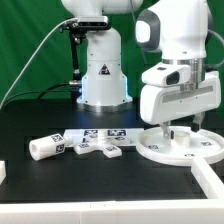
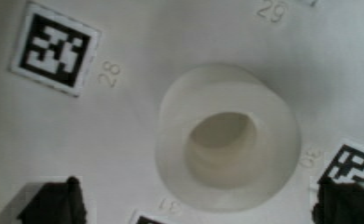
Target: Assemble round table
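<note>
The large round rimmed disc lies flat on the black table at the exterior view's right. My gripper hangs straight over it, close above its middle. In the wrist view the disc's white face fills the picture, with its raised round central socket and square tags. My gripper is open and empty, with one dark fingertip on each side of the socket. The short thick cylinder lies on its side at the left. The small cross-shaped piece lies flat beside it.
The marker board lies flat behind the cross-shaped piece. The robot's white base stands at the back, with a green backdrop behind it. White blocks sit at the front left edge and front right corner.
</note>
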`<state>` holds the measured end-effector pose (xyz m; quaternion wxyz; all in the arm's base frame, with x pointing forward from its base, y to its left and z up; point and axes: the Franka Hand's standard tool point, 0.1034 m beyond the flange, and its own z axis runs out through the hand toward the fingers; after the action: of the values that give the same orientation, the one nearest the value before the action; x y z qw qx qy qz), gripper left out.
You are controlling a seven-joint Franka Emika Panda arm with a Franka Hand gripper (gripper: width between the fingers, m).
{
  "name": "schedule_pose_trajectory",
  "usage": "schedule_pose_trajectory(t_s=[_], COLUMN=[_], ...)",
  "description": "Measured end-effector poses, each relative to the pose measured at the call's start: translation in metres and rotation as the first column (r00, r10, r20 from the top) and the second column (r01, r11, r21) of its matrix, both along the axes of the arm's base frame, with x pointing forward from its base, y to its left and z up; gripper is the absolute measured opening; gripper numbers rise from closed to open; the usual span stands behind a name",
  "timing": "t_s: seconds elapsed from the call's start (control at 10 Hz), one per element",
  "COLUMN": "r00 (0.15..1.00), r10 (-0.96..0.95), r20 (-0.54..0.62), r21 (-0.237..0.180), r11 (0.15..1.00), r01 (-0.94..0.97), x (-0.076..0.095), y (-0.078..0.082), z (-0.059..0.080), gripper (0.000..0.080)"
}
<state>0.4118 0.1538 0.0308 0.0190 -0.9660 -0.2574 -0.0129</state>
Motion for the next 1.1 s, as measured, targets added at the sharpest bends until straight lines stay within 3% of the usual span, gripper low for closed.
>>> schedule_pose_trajectory(t_s=[0.3, 0.5, 0.6, 0.7, 0.8, 1.0, 1.1], r00=[1.000, 1.000, 1.000, 1.000, 1.000, 1.000, 1.000], r10=[0.004, 0.004, 0.004, 0.004, 0.004, 0.005, 0.020], r20=[0.000, 0.012, 0.012, 0.012, 0.012, 0.009, -0.004], r21=[0.008, 0.014, 0.014, 0.014, 0.014, 0.013, 0.002], r11=[1.000, 1.000, 1.000, 1.000, 1.000, 1.000, 1.000], r01=[-0.004, -0.004, -0.004, -0.004, -0.004, -0.005, -0.020], x=[-0.006, -0.006, -0.006, -0.006, -0.006, -0.006, -0.006], y=[0.002, 0.001, 0.001, 0.002, 0.002, 0.002, 0.001], z=[-0.019, -0.022, -0.022, -0.022, -0.022, -0.021, -0.012], gripper=[0.0649, 0.0649, 0.0515, 0.0515, 0.0400, 0.0402, 0.0402])
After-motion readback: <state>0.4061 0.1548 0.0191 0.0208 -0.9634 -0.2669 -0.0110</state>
